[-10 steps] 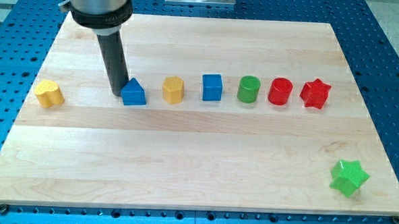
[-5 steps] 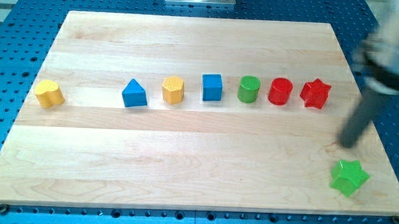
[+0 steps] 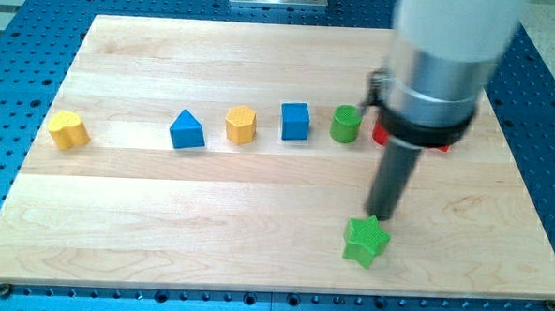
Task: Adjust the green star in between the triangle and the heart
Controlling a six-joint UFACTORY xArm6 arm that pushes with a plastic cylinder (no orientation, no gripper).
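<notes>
The green star (image 3: 365, 241) lies near the view's bottom, right of centre. My tip (image 3: 380, 219) rests just above and to the right of it, touching or nearly touching. The blue triangle (image 3: 187, 130) stands in the row at the view's left-centre. The yellow heart (image 3: 68, 129) is at the far left. The star is far from both, to their lower right.
A row runs rightward from the triangle: yellow hexagon (image 3: 241, 124), blue cube (image 3: 295, 121), green cylinder (image 3: 345, 124). A red cylinder (image 3: 380, 135) and a red star (image 3: 442, 147) are mostly hidden behind the arm. The wooden board (image 3: 162, 216) sits on a blue perforated table.
My tip went from beside the blue triangle across to the right side, then came left. The green star has been pushed left from the board's lower right corner.
</notes>
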